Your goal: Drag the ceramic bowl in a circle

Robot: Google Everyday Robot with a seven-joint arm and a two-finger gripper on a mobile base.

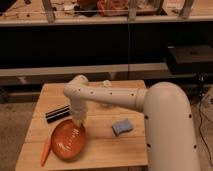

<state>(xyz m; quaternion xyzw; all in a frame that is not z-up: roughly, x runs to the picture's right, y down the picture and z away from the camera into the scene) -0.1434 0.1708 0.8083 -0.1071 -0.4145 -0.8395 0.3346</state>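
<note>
The ceramic bowl, wide, shallow and glossy orange-brown, hangs from my gripper near the front left of the wooden table. My white arm reaches in from the right across the table. My gripper points down at the bowl's far right rim and holds it.
An orange carrot lies just left of the bowl at the table's front left edge. A black oblong object lies behind the bowl. A blue sponge lies to the right. A small white cup stands at the back, behind my arm.
</note>
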